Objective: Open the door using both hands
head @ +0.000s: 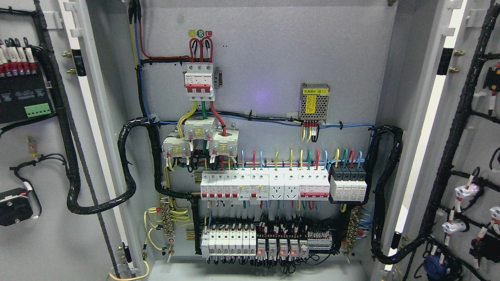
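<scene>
Both cabinet doors, left door [47,156] and right door [468,156], stand open; neither hand shows.

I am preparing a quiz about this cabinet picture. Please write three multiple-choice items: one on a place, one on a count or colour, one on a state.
1. Where is the mesh power supply mounted?
A. upper right of the back panel
B. on the left door
C. on the cabinet floor

2. How many round letter labels sit above the top breaker?
A. one
B. three
C. five

3. In what state are the doors?
A. both shut
B. only the left one open
C. both swung open

Answers:
1. A, it hangs on the back panel, right of the breaker.
2. B, a yellow, a green and a red one stand in a row.
3. C, the left door and right door both show their wired inner faces. No hand is in view.
</scene>
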Action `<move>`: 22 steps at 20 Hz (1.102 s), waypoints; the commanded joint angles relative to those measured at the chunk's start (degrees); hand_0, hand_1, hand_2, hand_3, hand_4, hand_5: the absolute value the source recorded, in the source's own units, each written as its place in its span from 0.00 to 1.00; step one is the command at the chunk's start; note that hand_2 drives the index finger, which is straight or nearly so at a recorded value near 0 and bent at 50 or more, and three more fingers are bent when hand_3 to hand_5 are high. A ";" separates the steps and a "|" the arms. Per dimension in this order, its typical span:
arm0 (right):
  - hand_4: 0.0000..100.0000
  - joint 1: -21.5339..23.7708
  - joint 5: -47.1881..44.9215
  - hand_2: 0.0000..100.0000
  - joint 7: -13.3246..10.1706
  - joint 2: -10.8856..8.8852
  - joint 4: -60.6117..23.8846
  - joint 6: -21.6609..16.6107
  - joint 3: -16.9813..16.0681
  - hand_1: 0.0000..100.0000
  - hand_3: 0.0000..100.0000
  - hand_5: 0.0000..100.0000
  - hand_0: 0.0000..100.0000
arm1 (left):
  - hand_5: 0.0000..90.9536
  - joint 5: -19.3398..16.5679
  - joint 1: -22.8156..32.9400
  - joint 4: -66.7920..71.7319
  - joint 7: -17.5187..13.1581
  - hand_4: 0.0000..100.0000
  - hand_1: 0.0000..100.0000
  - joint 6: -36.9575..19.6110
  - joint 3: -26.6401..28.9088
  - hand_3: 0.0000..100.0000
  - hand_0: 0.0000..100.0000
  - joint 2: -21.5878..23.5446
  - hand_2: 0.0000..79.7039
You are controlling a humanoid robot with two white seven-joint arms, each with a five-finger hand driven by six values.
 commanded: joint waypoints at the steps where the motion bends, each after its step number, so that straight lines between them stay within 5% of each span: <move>1: 0.00 5.67 11.13 0.00 -0.01 -1.20 4.68 0.34 22.17 0.00 0.00 0.00 0.00 | 0.00 -4.99 0.52 29.53 0.04 0.00 0.00 -49.81 -8.66 0.00 0.00 -9.94 0.00; 3: 0.00 6.55 16.24 0.00 -0.01 -0.06 13.72 0.34 26.23 0.00 0.00 0.00 0.00 | 0.00 -4.90 -2.45 44.46 0.04 0.00 0.00 -49.90 -5.85 0.00 0.00 -10.47 0.00; 7: 0.00 4.89 17.67 0.00 -0.01 5.20 38.40 0.34 31.33 0.00 0.00 0.00 0.00 | 0.00 -4.99 -8.87 68.65 -0.05 0.00 0.00 -49.72 0.30 0.00 0.00 -11.52 0.00; 10: 0.00 2.35 17.93 0.00 -0.01 10.21 55.45 0.43 33.45 0.00 0.00 0.00 0.00 | 0.00 -4.99 -13.35 85.96 -0.05 0.00 0.00 -44.30 5.92 0.00 0.00 -12.23 0.00; 12: 0.00 -0.20 19.15 0.00 -0.01 13.72 67.14 0.52 33.46 0.00 0.00 0.00 0.00 | 0.00 -5.08 -15.73 94.51 -0.05 0.00 0.00 -32.56 8.92 0.00 0.00 -12.23 0.00; 18: 0.00 -10.66 30.05 0.00 -0.18 19.88 105.83 7.10 32.58 0.00 0.00 0.00 0.00 | 0.00 -4.90 -16.45 96.13 -0.14 0.00 0.00 3.40 13.06 0.00 0.00 -12.05 0.00; 22: 0.00 -11.90 30.15 0.00 -1.67 21.82 108.34 17.88 32.58 0.00 0.00 0.00 0.00 | 0.00 -4.73 -16.45 96.13 -0.14 0.00 0.00 23.09 13.85 0.00 0.00 -11.97 0.00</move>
